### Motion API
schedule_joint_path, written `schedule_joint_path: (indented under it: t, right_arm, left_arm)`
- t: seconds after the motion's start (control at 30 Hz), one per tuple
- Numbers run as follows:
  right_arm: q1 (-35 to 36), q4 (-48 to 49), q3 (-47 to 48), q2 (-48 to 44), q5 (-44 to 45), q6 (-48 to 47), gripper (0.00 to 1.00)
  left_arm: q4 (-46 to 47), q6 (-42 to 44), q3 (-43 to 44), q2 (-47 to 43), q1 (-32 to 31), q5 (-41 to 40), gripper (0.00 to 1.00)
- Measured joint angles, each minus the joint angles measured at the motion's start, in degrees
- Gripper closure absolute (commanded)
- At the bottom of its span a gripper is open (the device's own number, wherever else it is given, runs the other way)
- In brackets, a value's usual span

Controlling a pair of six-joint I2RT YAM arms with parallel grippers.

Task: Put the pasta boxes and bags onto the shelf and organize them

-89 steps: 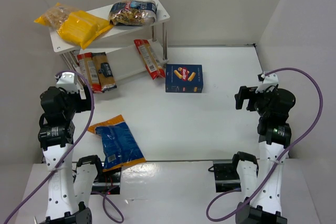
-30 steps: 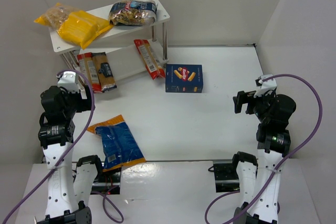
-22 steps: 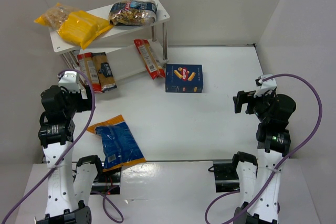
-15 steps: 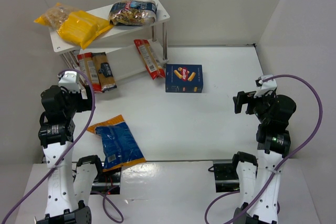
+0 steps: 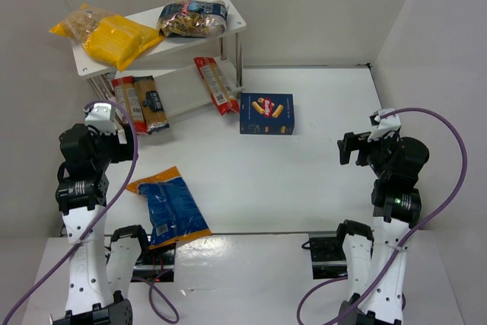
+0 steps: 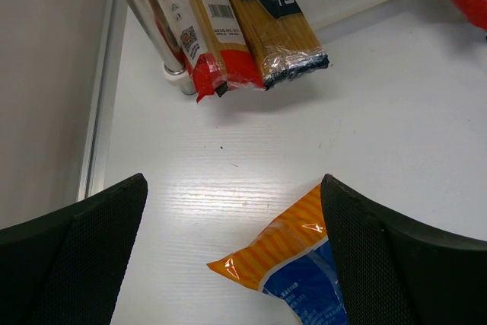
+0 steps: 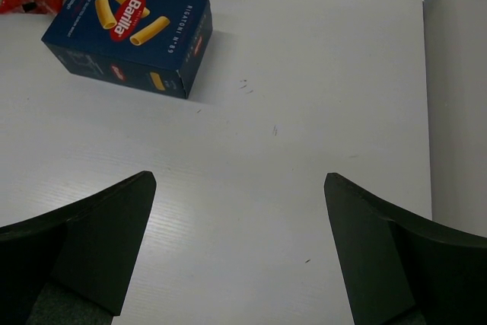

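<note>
Nothing's budged this last second, left gripper (image 6: 233, 188) and right gripper (image 7: 240, 180) both gape empty, so the dark-blue box (image 5: 266, 113) at 12 o'clock and blue bag (image 5: 169, 207) at 8 still need the shelf (image 5: 228, 5).

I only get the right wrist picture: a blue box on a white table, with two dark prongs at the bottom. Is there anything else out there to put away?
Observer: Yes, a blue bag with orange ends lies flat on the near left part of the table.
Visitor: Where is it all meant to go?
Observer: Onto a white two-tier shelf in the far left corner. Its top board already carries a yellow bag and a dark bag.
Visitor: Is the other hand holding something?
Observer: No, the left hand is open and empty, hanging over the table by the blue bag's orange end.
</note>
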Motion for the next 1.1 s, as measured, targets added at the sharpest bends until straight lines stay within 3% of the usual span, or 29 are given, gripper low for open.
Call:
schedule_joint_path:
  t: [0.27, 0.4, 0.73, 1.1]
  right_arm:
    - [0.0, -2.8, 1.2, 4.5, -9.4, -5.9, 0.0]
    - [3.4, -4.5, 2.3, 8.5, -13.0, -8.4, 0.0]
    - [28.7, -6.7, 5.9, 16.3, -9.0, -9.1, 0.0]
    - [54.7, -7.4, 10.4, 41.5, -4.1, -12.8, 0.0]
  left_arm:
    - [-0.1, 0.0, 0.0, 0.0, 0.0, 0.5, 0.0]
    - [-0.2, 0.1, 0.0, 0.4, 0.0, 0.8, 0.0]
    - [-0.4, 0.2, 0.0, 0.6, 0.0, 0.9, 0.0]
    - [-0.4, 0.2, 0.0, 1.0, 0.0, 0.5, 0.0]
